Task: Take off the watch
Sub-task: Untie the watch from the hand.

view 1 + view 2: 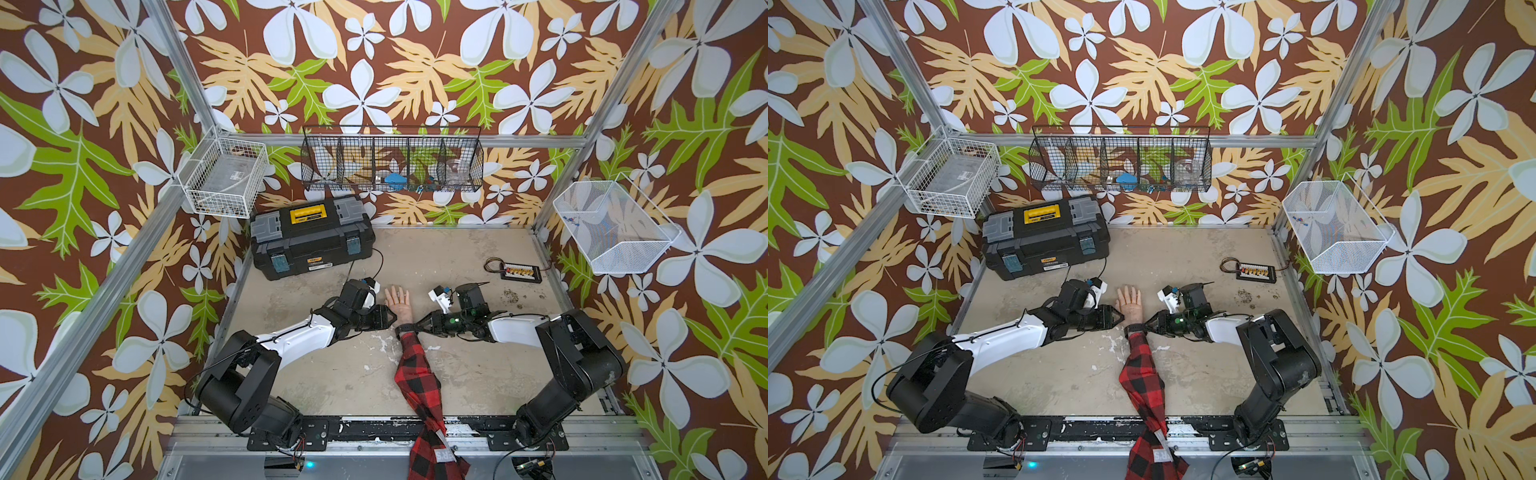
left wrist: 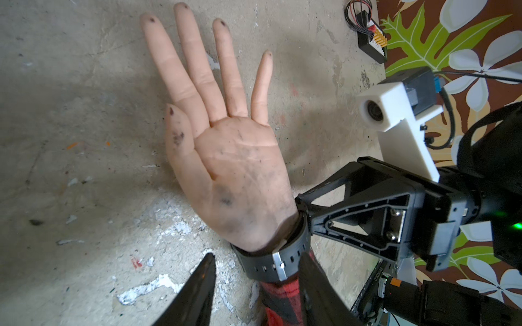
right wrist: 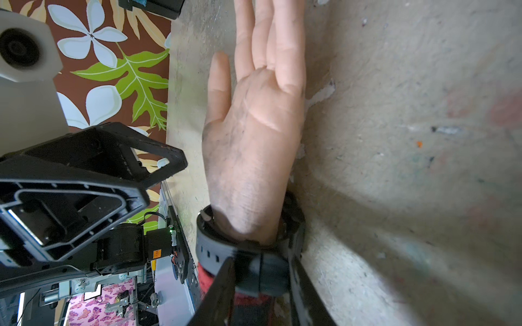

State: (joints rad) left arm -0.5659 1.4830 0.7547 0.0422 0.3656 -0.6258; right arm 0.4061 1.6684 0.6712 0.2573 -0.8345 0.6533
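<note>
A black wristwatch [image 2: 271, 262] is buckled on the wrist of a palm-up mannequin hand [image 2: 240, 169]. The left gripper [image 2: 257, 255] is partly open, with the buckle between its jaws. The right gripper [image 3: 261, 256] has narrow jaws flanking the strap; a firm pinch cannot be told.

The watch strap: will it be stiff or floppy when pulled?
Likely flexible: the watch strap curves closely around the mannequin wrist. Probably grippy: it looks matte and rubbery. It should not slide off, as its metal buckle looks fastened.
</note>
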